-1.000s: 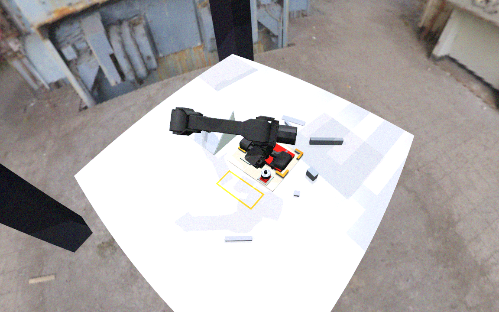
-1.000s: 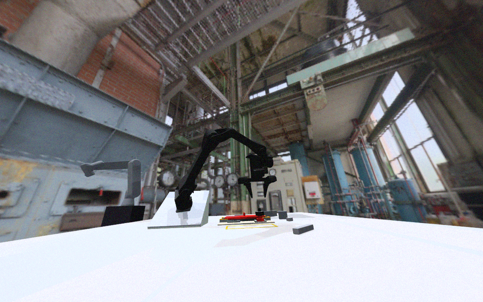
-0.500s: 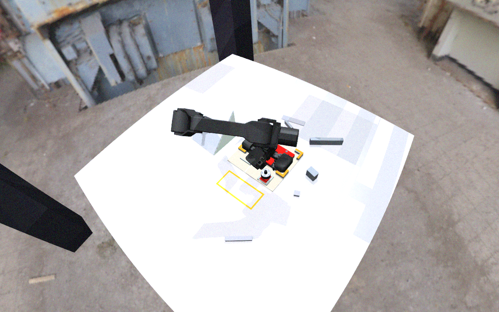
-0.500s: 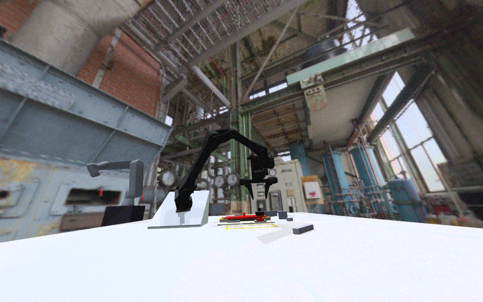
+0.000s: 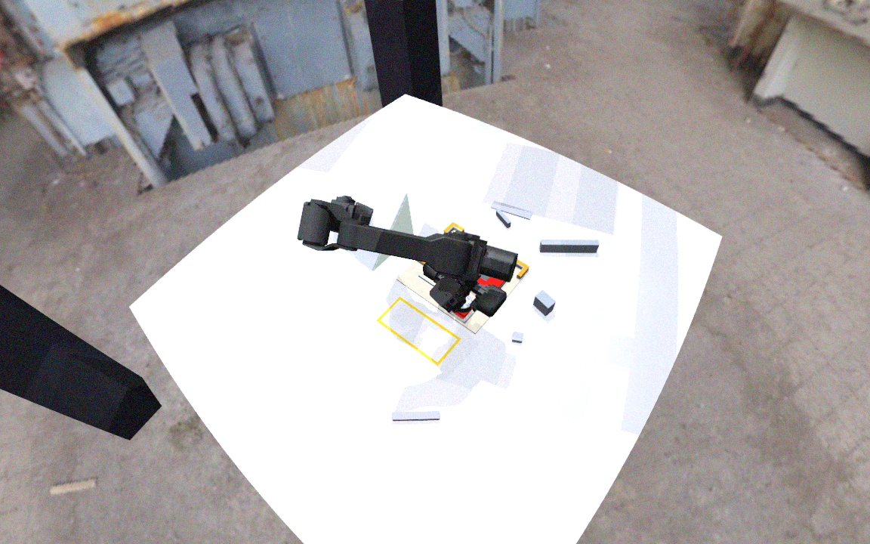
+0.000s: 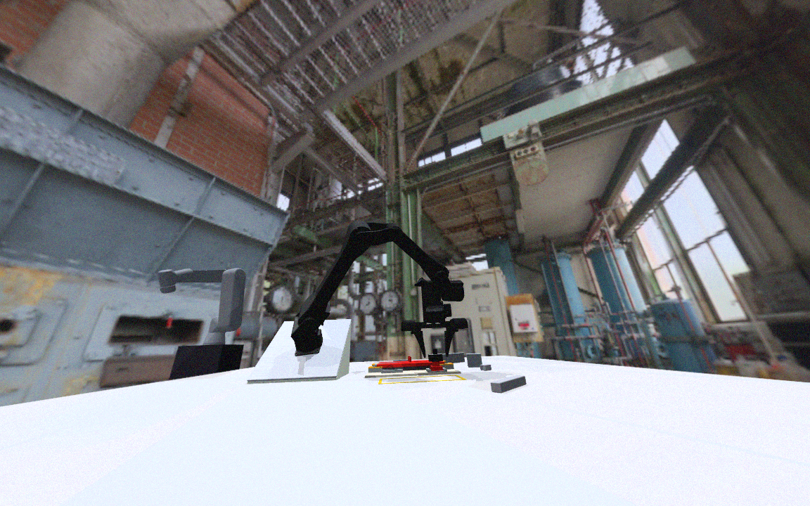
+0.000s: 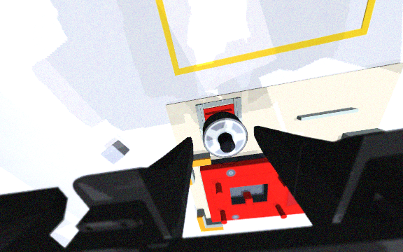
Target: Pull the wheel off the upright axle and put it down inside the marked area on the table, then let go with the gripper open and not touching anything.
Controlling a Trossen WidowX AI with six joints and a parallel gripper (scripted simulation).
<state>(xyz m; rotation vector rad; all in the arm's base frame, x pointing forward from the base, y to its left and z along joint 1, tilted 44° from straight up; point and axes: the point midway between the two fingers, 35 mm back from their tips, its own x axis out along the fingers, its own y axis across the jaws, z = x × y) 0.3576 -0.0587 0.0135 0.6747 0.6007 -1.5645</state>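
The wheel (image 7: pixel 214 132) (image 6: pixel 434 358) is a silver-faced disc with a black rim. It sits on the upright black axle (image 7: pixel 227 143), above a small red block on a beige board (image 7: pixel 345 91). My gripper (image 7: pixel 222 136) (image 6: pixel 434 355) is open and points down, with one fingertip on each side of the wheel and a visible gap to both. In the top view the arm hides most of the wheel. The marked area, a yellow outline (image 5: pixel 408 341) (image 6: pixel 422 381) (image 7: pixel 271 52), lies on the table beside the board, with nothing inside it.
A red plate with short pegs (image 7: pixel 254 213) (image 5: pixel 492 279) lies on the board close to the wheel, with orange corner brackets (image 5: pixel 525 270) (image 7: pixel 205 162). A small grey block (image 5: pixel 517 337), a larger one (image 5: pixel 544 302) and bars (image 5: pixel 569 246) (image 5: pixel 415 416) lie around. A slanted panel (image 5: pixel 402 223) stands near the arm's base.
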